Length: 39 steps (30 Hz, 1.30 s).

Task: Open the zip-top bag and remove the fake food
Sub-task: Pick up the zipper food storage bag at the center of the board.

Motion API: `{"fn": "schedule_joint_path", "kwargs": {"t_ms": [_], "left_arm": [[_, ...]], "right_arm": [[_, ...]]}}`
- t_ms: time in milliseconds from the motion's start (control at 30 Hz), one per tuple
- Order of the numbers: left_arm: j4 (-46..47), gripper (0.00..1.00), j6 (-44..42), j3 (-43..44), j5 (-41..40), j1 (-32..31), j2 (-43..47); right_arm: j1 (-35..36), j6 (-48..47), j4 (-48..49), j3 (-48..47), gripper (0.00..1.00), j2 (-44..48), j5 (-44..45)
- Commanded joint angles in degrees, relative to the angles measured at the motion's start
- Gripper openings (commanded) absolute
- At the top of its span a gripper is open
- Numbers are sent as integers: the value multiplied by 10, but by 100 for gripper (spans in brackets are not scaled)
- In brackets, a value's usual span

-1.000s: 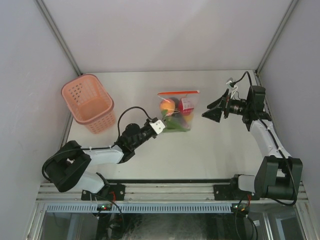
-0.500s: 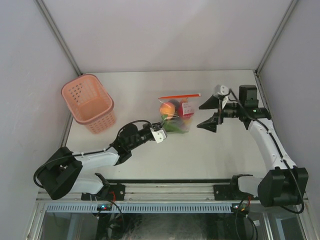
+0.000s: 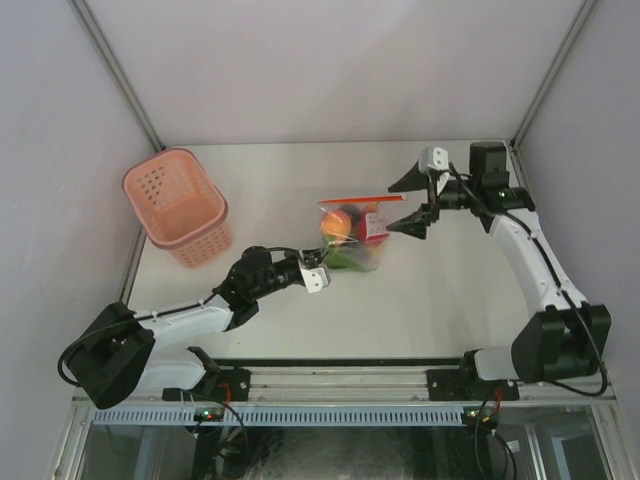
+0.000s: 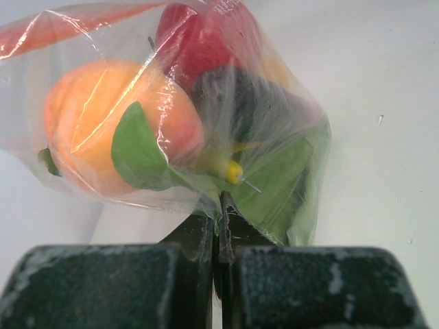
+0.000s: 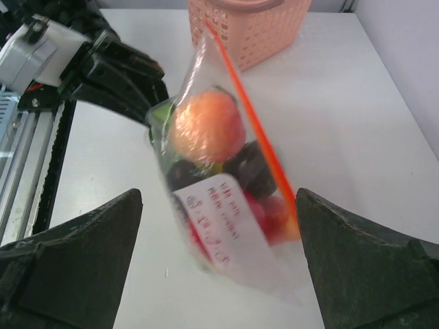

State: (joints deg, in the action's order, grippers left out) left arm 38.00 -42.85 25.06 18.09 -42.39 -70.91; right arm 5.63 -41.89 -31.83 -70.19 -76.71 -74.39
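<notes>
Tabletop (image 3: 440,300) bears pink basket (image 3: 195,242) well left of the zip-top bag (image 3: 352,236).

Over the last second the right gripper (image 3: 391,210) has travelled left from open table toward the zip-top bag (image 3: 352,238). Its wrist has rolled, so the 2 fingers, previously seen nearly overlapped, now spread on either side of the bag's right end, 1 beyond the red-orange zipper strip (image 3: 362,200) and 1 on the near side. The right forearm has swung up and inward to suit. The left gripper (image 3: 322,268) has drawn back toward the near edge, and its arm has flattened with the shoulder link swung left. The bag has shifted slightly nearer, looks narrower, and the zipper strip sits lower in the top view.
</notes>
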Motion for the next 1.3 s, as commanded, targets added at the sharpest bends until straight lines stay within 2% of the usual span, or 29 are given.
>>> {"fn": "schedule_joint_path", "kwargs": {"t_ms": [0, 267, 400, 600, 733, 1000, 1267], "left_arm": [[3, 0, -20, 25, 20, 1, 24], [-13, 0, -19, 23, 21, 1, 32], [-15, 0, -18, 24, 24, 1, 29], [-18, 0, -16, 24, 27, 1, 22], [-22, 0, -15, 26, 26, 1, 20], [-22, 0, -8, 22, 19, 4, 21], [-18, 0, 19, 24, -3, 11, 5]], "right_arm": [[21, 45, 25, -92, 89, -74, -24], [34, -52, -170, -264, 75, -255, 10], [39, -75, -206, -289, 71, -294, 29], [41, -91, -222, -290, 67, -305, 28], [46, -133, -269, -303, 56, -318, 22], [47, -199, -344, -322, 23, -324, 15], [45, -223, -356, -308, 0, -293, 24]]}}
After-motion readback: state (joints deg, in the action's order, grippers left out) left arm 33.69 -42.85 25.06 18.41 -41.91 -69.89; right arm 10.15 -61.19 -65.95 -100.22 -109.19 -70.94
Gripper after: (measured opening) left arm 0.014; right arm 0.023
